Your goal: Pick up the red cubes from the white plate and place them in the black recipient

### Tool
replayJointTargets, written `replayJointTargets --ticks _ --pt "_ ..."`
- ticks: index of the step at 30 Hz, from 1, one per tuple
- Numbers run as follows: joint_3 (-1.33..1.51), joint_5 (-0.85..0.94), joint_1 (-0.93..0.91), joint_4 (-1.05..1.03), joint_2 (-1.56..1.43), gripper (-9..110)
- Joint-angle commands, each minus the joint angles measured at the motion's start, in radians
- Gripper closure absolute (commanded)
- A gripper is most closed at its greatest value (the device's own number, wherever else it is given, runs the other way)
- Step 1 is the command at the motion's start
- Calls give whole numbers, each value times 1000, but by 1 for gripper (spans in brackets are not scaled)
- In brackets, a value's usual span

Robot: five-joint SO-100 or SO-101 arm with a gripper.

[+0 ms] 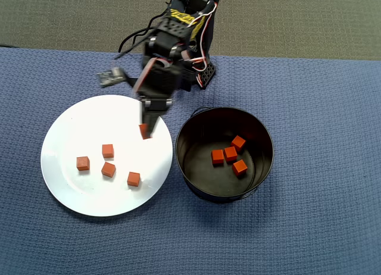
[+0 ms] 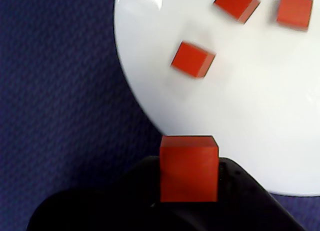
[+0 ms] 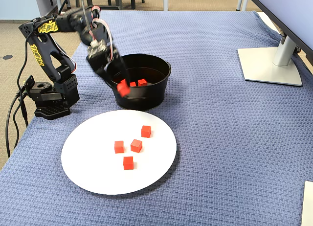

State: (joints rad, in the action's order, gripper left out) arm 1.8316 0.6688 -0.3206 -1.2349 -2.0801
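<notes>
Blue woven cloth covers my worktop (image 3: 234,138). My pincer (image 1: 145,131) pinches one red cube (image 2: 189,168) above the white plate (image 1: 65,144), where four cubes (image 1: 108,150) lie; four more (image 1: 230,153) sit inside the black recipient (image 1: 196,186) beside it.

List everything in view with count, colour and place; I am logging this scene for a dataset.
red cubes on the plate: four, orange-red, loose on the white plate.
red cubes in the pot: four, orange-red, on the pot's floor.
held cube: one, orange-red, lifted above the plate's edge.
white plate: one, white, left of the pot in the overhead view.
black recipient: one, black, on the cloth.
cloth: one, blue, covering the table.
monitor stand: one, grey, far right in the fixed view.
gripper: one, black, shut on the held cube.
</notes>
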Motion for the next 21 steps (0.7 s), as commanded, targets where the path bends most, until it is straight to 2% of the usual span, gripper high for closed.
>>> replayJointTargets --ticks 1,5,6,7,9,14,19,21 --pt "-84 -166 202 -69 -67 102" --pt "-57 -233 388 -84 -106 99" --pt "-35 -218 439 -97 -115 89" --pt "-14 -199 474 -101 -124 73" --pt "-15 -184 471 -101 -123 64" --pt "-69 -123 261 -52 -55 63" --pt "-114 -101 -34 18 52 70" --pt "-118 -129 -143 54 126 77"
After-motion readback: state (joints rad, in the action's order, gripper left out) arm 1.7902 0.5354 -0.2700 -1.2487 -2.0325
